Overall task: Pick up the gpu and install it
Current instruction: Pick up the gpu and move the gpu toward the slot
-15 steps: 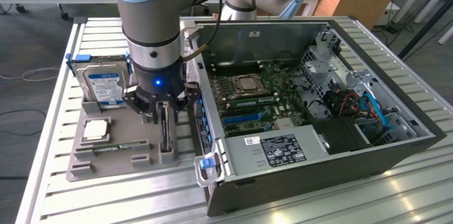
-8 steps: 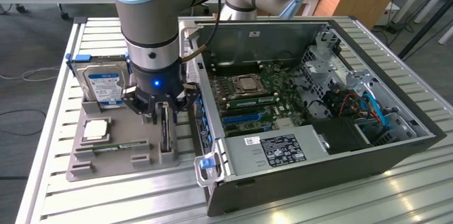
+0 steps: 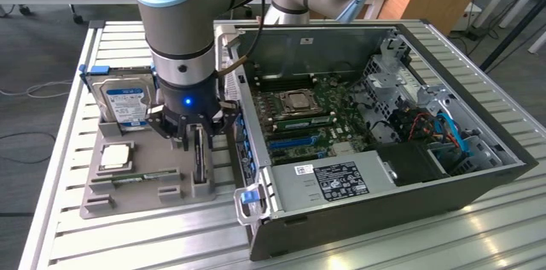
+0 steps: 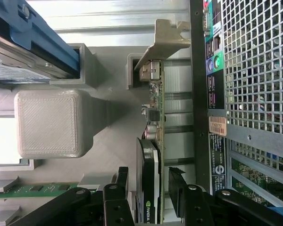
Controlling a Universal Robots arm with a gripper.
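Two black fingers (image 4: 122, 179) of the gripper (image 4: 148, 181) straddle the gpu (image 4: 155, 122), one on each face. A sliver of gap shows on both sides, so I judge them open and not yet clamped. The card stands on edge in a slot of the grey printed tray (image 4: 113, 108).

In the exterior view the gripper (image 3: 194, 130) sits over the gpu (image 3: 199, 155) at the tray's (image 3: 137, 199) 3 o'clock edge, just beside the computer case (image 3: 384, 219).

The gaps look uneven. One finger could therefore meet the cooler first, tip the card in its slot, and give a skewed hold. The card's metal bracket (image 4: 165, 40) lies close to the case's mesh wall (image 4: 254, 70), so a tilted card could catch there on a lift.

A RAM stick (image 3: 137, 177) lies at 9 o'clock from the card, and a square processor (image 3: 115, 155) sits beyond it. The hard drive (image 3: 126, 102) stands at about 11 o'clock. These are apart enough to be a lesser worry.

The card's lower edge and connector are sunk out of sight in the slot. The fingertips run out of the wrist picture, so I cannot confirm pad contact. On the motherboard (image 3: 316, 123), the blue slots nearest the tray are partly masked by the case wall. The slatted desk (image 3: 128, 244) carries it all.
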